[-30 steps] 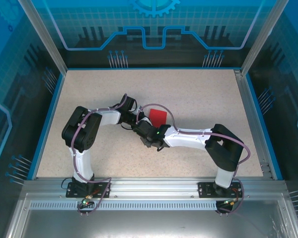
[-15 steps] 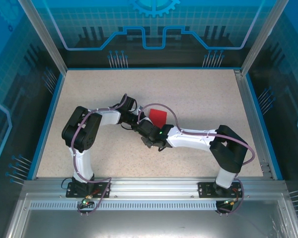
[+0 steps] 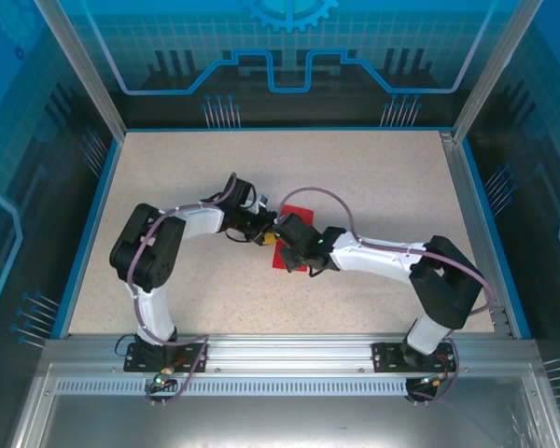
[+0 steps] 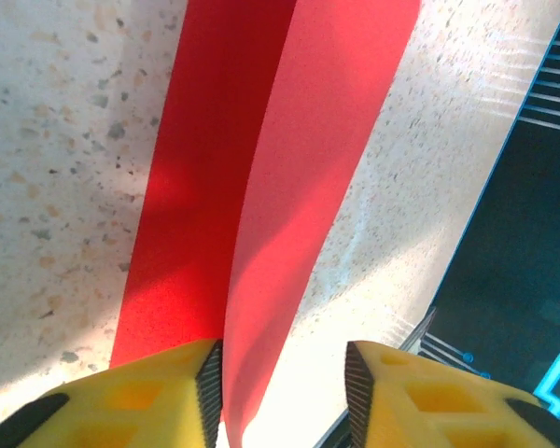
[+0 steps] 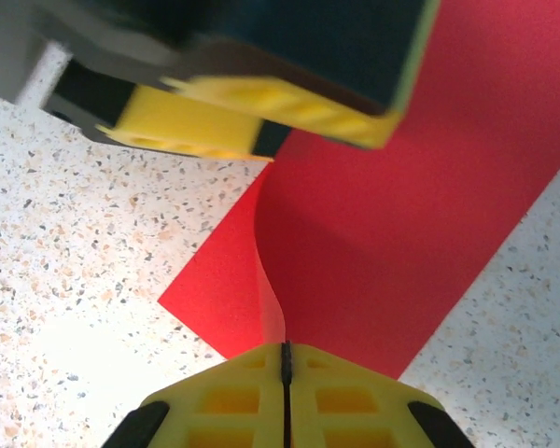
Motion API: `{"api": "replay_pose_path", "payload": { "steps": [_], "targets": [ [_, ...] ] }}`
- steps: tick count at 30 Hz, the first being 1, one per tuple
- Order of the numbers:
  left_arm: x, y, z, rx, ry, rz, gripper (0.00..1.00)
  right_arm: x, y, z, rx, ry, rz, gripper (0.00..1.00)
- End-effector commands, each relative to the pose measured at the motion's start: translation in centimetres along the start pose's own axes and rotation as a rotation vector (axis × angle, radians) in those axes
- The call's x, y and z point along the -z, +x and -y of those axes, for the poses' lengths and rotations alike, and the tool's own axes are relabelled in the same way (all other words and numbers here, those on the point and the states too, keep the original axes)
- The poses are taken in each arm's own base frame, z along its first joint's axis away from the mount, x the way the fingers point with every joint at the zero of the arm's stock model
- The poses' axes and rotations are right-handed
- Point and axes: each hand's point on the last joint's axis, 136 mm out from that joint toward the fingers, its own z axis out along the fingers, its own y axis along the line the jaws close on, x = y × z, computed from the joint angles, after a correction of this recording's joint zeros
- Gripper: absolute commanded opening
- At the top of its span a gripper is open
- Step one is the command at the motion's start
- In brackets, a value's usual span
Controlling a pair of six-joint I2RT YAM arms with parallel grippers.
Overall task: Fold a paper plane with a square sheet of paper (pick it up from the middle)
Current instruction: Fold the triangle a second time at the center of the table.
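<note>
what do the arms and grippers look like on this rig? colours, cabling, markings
Both the left arm and right arm have white links, bulky black joint housings and lilac cables looped outside, on black base plates. Green light near the right wrist. Left gripper and right gripper: yellow fingers with moulded recesses, black ribbed pads. No readable markings.

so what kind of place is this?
Looks like an enclosed robot test cell, probably a lab: a speckled tabletop boxed in by a metal frame and blue see-through panels, with a left arm and right arm bolted at the near edge, red paper between them.
</note>
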Motion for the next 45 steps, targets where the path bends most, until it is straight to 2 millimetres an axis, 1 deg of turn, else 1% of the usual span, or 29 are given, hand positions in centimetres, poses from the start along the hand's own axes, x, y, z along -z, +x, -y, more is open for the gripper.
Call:
{"api": "replay_pose_path", "payload": {
  "steps": [1, 5, 7, 8, 10, 13, 15, 18, 22, 23, 24, 26, 30, 37, 40, 41, 45],
  "targets": [
    [1.7, -0.2, 0.7, -0.028, -0.029, 0.05, 0.49, 0.6, -0.6, -0.4, -0.051, -0.117, 0.022, 0.08],
    [2.5, -0.1, 0.3, -0.035, -0.069, 0.087, 0.52, 0.5, -0.5, 0.5, -0.098, -0.163, 0.018, 0.08],
    [2.9, 0.2, 0.0, -0.038, -0.084, 0.097, 0.51, 0.4, -0.3, 1.1, -0.129, -0.184, 0.012, 0.08],
    [3.1, 0.4, -0.2, -0.037, -0.092, 0.101, 0.48, 0.2, -0.1, 1.6, -0.147, -0.186, 0.006, 0.08],
    [3.3, 0.9, -0.6, -0.035, -0.103, 0.102, 0.39, 0.0, 0.1, 2.3, -0.174, -0.19, 0.0, 0.08],
    [3.1, 2.1, -0.9, -0.044, -0.111, 0.086, 0.28, -0.4, 0.5, 3.6, -0.217, -0.188, -0.02, 0.08],
    [2.6, 3.1, -1.1, -0.053, -0.118, 0.063, 0.23, -0.6, 0.8, 4.2, -0.238, -0.188, -0.028, 0.08],
    [1.6, 4.4, -1.3, -0.063, -0.135, 0.025, 0.18, -0.7, 0.8, 4.5, -0.255, -0.199, -0.025, 0.09],
    [0.2, 5.6, -2.1, -0.067, -0.17, -0.008, 0.15, -0.6, 0.5, 4.6, -0.262, -0.206, -0.018, 0.09],
    [-0.1, 5.8, -2.3, -0.068, -0.181, -0.017, 0.14, -0.9, 1.4, 4.8, -0.264, -0.202, -0.036, 0.09],
    [-0.5, 6.0, -2.6, -0.069, -0.198, -0.023, 0.13, -1.0, 1.6, 4.8, -0.265, -0.199, -0.039, 0.09],
    [-0.9, 6.1, -3.4, -0.062, -0.234, -0.027, 0.13, -1.0, 1.8, 4.8, -0.264, -0.199, -0.043, 0.09],
    [-1.6, 6.2, -4.3, -0.049, -0.254, -0.039, 0.11, -1.1, 1.9, 4.9, -0.266, -0.192, -0.047, 0.09],
    [-1.6, 6.6, -6.3, -0.046, -0.324, -0.051, 0.1, -1.3, 1.6, 5.0, -0.265, -0.191, -0.052, 0.1],
    [-1.4, 6.6, -7.1, -0.053, -0.362, -0.048, 0.09, -1.6, 2.0, 5.0, -0.261, -0.189, -0.067, 0.1],
    [-1.3, 6.6, -7.3, -0.055, -0.374, -0.046, 0.08, -1.3, 0.7, 4.9, -0.261, -0.197, -0.043, 0.1],
    [-0.9, 6.4, -8.2, -0.069, -0.426, -0.032, 0.08, -1.5, 0.4, 4.7, -0.257, -0.204, -0.049, 0.1]
  ]
}}
